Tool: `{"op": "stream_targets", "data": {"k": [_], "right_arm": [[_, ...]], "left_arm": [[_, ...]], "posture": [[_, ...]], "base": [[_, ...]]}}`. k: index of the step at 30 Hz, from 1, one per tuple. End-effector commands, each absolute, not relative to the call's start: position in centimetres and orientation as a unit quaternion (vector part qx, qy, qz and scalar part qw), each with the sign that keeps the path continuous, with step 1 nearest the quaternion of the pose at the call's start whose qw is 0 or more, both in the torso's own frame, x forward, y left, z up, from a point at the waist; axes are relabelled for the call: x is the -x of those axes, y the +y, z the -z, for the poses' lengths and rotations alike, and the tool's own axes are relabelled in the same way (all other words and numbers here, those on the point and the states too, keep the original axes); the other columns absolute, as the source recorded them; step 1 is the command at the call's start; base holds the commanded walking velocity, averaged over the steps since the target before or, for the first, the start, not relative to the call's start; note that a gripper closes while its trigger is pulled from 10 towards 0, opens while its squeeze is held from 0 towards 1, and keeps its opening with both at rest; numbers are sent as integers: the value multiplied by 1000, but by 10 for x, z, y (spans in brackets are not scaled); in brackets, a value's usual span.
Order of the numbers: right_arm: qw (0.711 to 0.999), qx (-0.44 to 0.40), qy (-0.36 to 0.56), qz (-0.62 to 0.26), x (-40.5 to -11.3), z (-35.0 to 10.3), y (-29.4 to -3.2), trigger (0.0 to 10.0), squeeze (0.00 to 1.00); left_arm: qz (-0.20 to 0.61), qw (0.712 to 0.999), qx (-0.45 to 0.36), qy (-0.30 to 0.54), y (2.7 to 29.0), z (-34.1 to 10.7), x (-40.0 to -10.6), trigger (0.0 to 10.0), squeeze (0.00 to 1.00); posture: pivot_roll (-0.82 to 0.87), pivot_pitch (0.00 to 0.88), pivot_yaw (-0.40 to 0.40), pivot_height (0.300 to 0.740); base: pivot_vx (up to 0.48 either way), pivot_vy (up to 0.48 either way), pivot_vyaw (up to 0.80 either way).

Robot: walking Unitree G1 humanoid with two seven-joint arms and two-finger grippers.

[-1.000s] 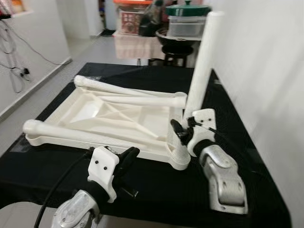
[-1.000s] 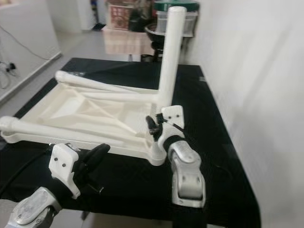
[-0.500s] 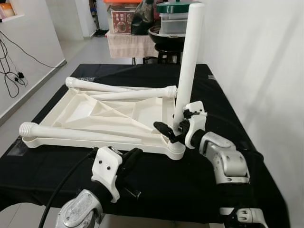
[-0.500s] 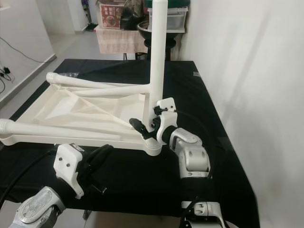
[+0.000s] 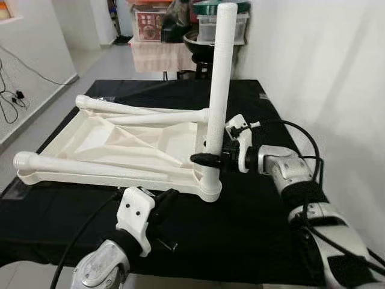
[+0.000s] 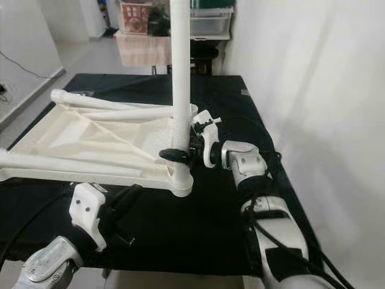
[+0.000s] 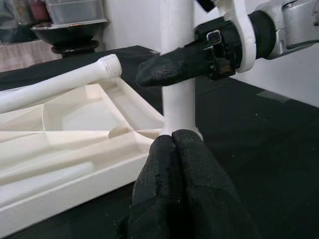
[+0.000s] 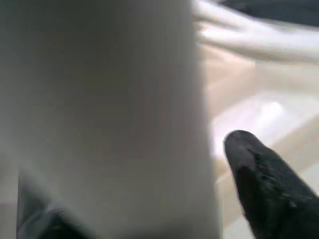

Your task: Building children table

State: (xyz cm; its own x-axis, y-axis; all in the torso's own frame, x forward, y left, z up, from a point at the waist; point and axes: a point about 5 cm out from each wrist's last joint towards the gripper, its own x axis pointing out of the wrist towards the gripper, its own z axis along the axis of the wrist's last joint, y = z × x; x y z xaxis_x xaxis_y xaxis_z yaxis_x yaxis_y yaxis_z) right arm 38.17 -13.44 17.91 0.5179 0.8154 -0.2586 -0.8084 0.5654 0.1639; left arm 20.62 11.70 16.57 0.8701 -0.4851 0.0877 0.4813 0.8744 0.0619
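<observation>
A white children's table top (image 5: 114, 141) lies upside down on the black-covered table (image 5: 264, 223). One white leg (image 5: 219, 78) stands upright in its near right corner socket. My right gripper (image 5: 209, 158) is shut on this leg just above the socket, reaching in from the right; one black finger (image 8: 259, 169) shows beside the leg (image 8: 99, 109). My left gripper (image 7: 172, 140) is shut on nothing, low at the near edge, with its tips pointing at the leg's base (image 7: 177, 107). Three more legs lie on the table top: one along the front (image 5: 78, 167), two at the back (image 5: 150, 114).
A white wall (image 5: 325, 72) runs close along the table's right side. Behind the table stand a dark stool (image 5: 204, 51) and stacked containers (image 5: 210, 15). Cables (image 5: 9, 102) hang by the wall on the left. Bare black cloth stretches in front of the table top.
The view has shifted. My right forearm has swung from the near side round to the right of the upright leg, still holding it. The left gripper has stayed where it was.
</observation>
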Motion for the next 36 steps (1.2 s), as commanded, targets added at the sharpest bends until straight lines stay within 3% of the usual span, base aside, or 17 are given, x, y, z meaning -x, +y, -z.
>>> {"op": "stream_targets", "data": {"k": [1,7,14,16,17,18,19,21,22,28,29,31,32,33,36], "right_arm": [[867,-12,168,-469,-382,-175,-131,0,0],[863,-2,170,-476,-382,-177,-146,0,0],[923,-2,165,-348,-385,-176,-185,0,0],[965,-37,154,-209,-368,-159,-189,0,0],[965,-37,154,-209,-368,-159,-189,0,0],[975,-63,157,-146,-340,-143,-175,0,0],[975,-63,157,-146,-340,-143,-175,0,0],[985,-59,151,-66,-288,-137,-154,0,0],[986,-56,146,-51,-276,-138,-148,0,0],[990,-25,125,-59,-291,-140,-146,0,0],[989,-19,129,-71,-296,-140,-143,10000,0],[988,-16,134,-80,-298,-139,-141,10000,0],[986,-16,135,-93,-299,-143,-137,10000,302],[985,-19,131,-107,-302,-147,-135,10000,1000],[983,-43,104,-145,-312,-165,-134,10000,1000]], "left_arm": [[250,967,-19,-48,116,-163,-206,10000,0],[252,966,-17,-48,115,-163,-205,10000,0],[254,966,-16,-50,115,-166,-203,10000,0],[253,966,-17,-52,117,-168,-201,10000,0],[253,966,-17,-52,117,-168,-201,10000,0],[253,966,-17,-53,119,-169,-201,10000,0],[253,966,-17,-53,119,-169,-201,10000,0],[254,966,-18,-53,121,-170,-202,10000,0],[254,965,-19,-53,121,-171,-202,10000,0],[255,965,-19,-52,120,-170,-202,10000,0],[252,966,-20,-53,121,-170,-202,10000,0],[250,967,-21,-53,121,-170,-202,10000,0],[248,967,-22,-53,121,-170,-202,10000,0],[248,967,-22,-53,122,-170,-203,10000,0],[249,967,-21,-52,122,-169,-204,10000,0]], "posture": [[67,0,-45,740],[49,0,-37,740],[30,0,-46,740],[17,8,-45,740],[17,8,-45,740],[6,24,-38,740],[6,24,-38,740],[-10,32,-26,740],[-12,33,-25,740],[21,27,-45,740],[23,27,-45,740],[21,25,-42,740],[21,25,-42,740],[21,17,-39,740],[23,12,-38,740]], "base": [[0,0,0],[0,0,0],[0,0,0],[0,0,0],[0,0,0],[0,0,0],[0,0,0],[0,0,0],[0,0,0],[0,0,0],[0,0,0],[0,0,0],[0,0,0],[0,0,0],[0,0,0]]}}
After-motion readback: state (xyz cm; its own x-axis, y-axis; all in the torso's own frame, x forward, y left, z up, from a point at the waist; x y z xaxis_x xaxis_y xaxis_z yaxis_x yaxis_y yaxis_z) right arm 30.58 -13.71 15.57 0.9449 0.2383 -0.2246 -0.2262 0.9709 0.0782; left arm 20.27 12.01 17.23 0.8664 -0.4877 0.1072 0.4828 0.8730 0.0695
